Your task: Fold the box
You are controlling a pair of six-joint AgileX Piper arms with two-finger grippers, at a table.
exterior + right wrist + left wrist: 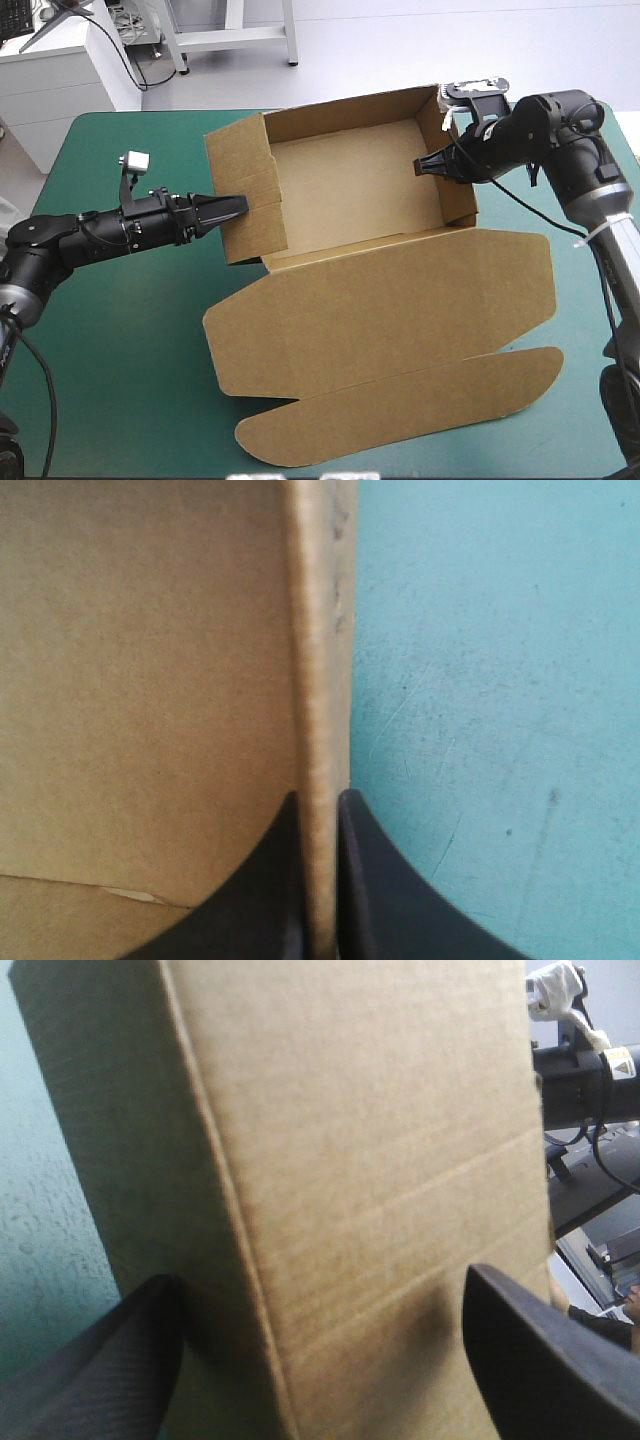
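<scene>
Sitting as an open tray, the brown box [350, 185] rests mid-tabletop [120, 340] on the teal-green cover, its lid [390, 310] lying flat toward the near edge. My right hand [424, 165] pinches the tray's right wall, nearly closed around it. My left hand [236, 207], spread wide, is at the left wall's outer face.

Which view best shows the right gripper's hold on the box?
The right wrist view: the right gripper pinches a wall of the box between its fingers. The high view shows it small, at the right wall; in the left wrist view the box hides it.
</scene>
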